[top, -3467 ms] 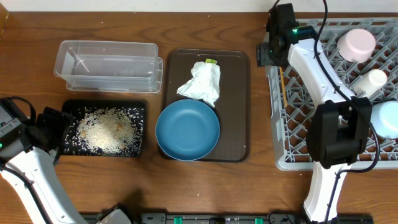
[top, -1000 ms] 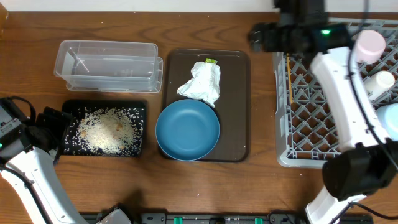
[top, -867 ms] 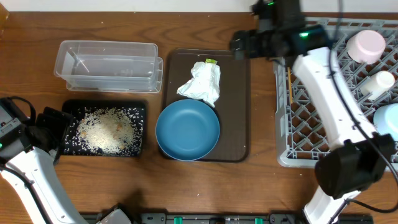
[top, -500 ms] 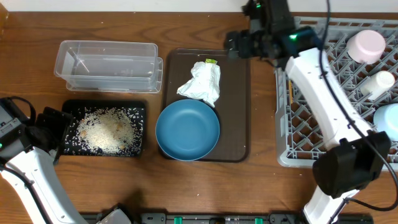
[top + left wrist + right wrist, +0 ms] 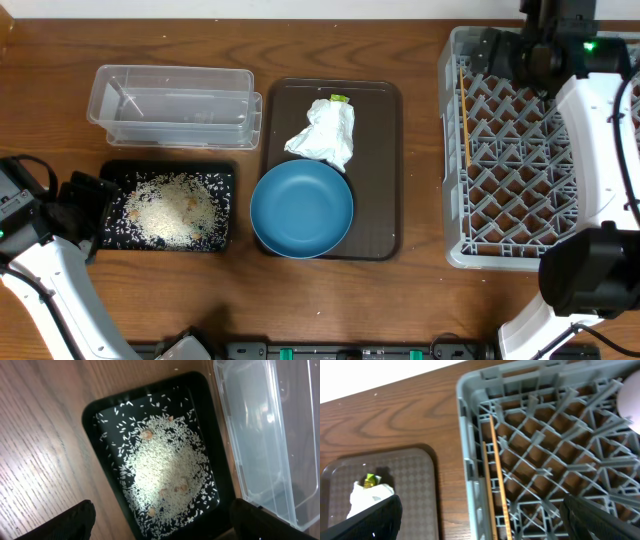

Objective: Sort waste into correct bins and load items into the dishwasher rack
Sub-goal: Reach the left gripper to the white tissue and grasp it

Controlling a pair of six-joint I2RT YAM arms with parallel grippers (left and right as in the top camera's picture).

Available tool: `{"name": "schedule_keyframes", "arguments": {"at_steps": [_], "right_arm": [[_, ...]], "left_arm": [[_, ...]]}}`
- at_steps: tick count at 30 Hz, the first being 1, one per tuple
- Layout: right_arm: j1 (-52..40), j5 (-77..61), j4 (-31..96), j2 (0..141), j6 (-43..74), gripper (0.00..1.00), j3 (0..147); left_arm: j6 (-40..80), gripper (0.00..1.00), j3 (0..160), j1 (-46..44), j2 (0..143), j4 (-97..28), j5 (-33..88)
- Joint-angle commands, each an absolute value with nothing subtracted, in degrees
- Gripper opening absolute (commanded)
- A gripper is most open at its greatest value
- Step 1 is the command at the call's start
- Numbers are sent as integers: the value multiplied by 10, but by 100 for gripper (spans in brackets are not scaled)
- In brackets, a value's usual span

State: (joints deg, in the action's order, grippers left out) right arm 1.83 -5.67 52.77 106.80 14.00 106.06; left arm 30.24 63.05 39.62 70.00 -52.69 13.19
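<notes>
Wood-grain table (image 5: 330, 300), lattice grey rack (image 5: 500, 258), round blue bowl (image 5: 301, 209), crumpled napkin (image 5: 325, 133)

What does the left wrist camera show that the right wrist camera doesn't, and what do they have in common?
Left wrist only: the black tray scattered with rice grains, and the clear container beside it. Right wrist only: the grey rack with chopsticks lying just inside one wall, plus the brown serving tray holding the napkin and green wrapper. Shared: the wooden table, and dark fingers at the bottom corners, the left gripper and right gripper each open.
</notes>
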Motion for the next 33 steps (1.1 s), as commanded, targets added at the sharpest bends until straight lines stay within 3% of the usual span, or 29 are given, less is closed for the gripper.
{"name": "schedule_keyframes", "arguments": {"at_steps": [1, 5, 9, 12, 14, 19, 24, 30, 33], "right_arm": [[26, -60, 532, 1052, 148, 99, 1060], [27, -60, 532, 1052, 147, 99, 1060], [26, -60, 532, 1052, 148, 99, 1060], [26, -60, 532, 1052, 148, 99, 1060], [26, -60, 532, 1052, 147, 99, 1060], [26, -60, 532, 1052, 147, 99, 1060], [26, -60, 532, 1052, 148, 99, 1060], [26, -60, 532, 1052, 147, 99, 1060], [26, -60, 532, 1052, 147, 99, 1060]], "left_arm": [[308, 89, 640, 398, 700, -529, 183], [308, 89, 640, 398, 700, -534, 248], [298, 89, 640, 390, 700, -566, 421], [196, 89, 640, 344, 700, -530, 555], [191, 89, 640, 291, 700, -509, 559], [203, 89, 663, 102, 706, -437, 405], [196, 89, 813, -73, 784, -513, 137], [124, 89, 1067, -150, 975, -708, 63], [124, 89, 1117, -161, 1055, -724, 63]]}}
